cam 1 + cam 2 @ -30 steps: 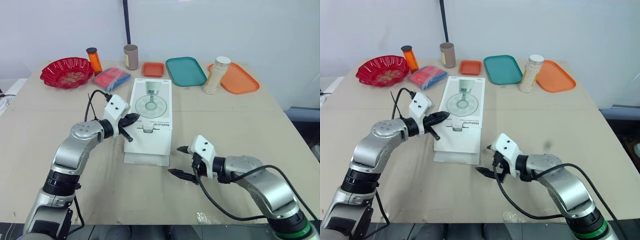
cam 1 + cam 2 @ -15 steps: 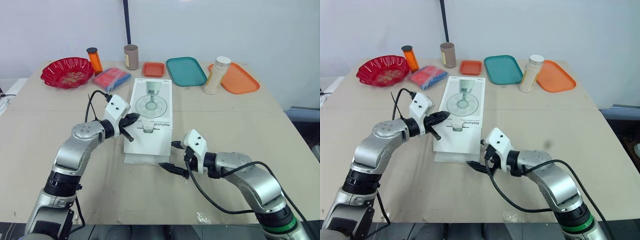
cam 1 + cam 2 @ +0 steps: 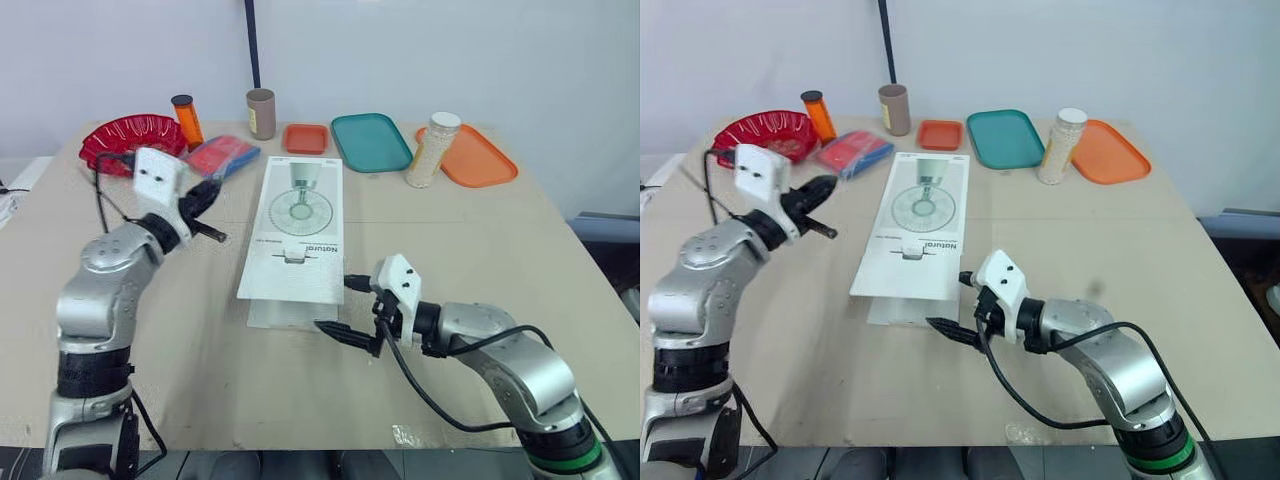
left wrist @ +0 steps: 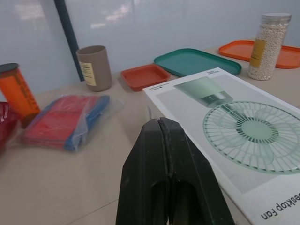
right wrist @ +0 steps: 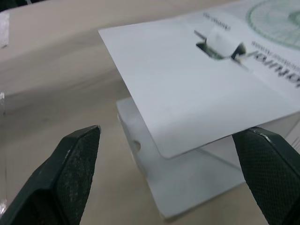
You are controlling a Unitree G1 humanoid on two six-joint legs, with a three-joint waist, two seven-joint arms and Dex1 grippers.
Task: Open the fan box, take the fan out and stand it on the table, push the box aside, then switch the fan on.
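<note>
The white fan box point(image 3: 297, 215) lies flat mid-table, a fan printed on its top. Its lid point(image 5: 197, 98) is raised at the near end and skewed over the base flap point(image 3: 285, 315). My right gripper point(image 3: 336, 305) is open at the box's near right corner; in the right wrist view its fingers point(image 5: 77, 164) straddle the lid's near edge without touching it. My left gripper point(image 3: 213, 188) is shut on nothing and held above the table, to the left of the box; in the left wrist view the box lies to the right of its fingers point(image 4: 164, 168).
Along the far edge stand a red bowl point(image 3: 130, 142), an orange bottle point(image 3: 187, 120), a red and blue packet point(image 3: 222, 155), a brown cup point(image 3: 261, 113), a small orange tray point(image 3: 306, 138), a teal tray point(image 3: 371, 142), a jar of beads point(image 3: 432, 150) and an orange tray point(image 3: 480, 160).
My left arm has swung away from the box's left side, up and to the left. The lid's near end now sits raised and skewed left. The right gripper has closed in on the box's near right corner.
</note>
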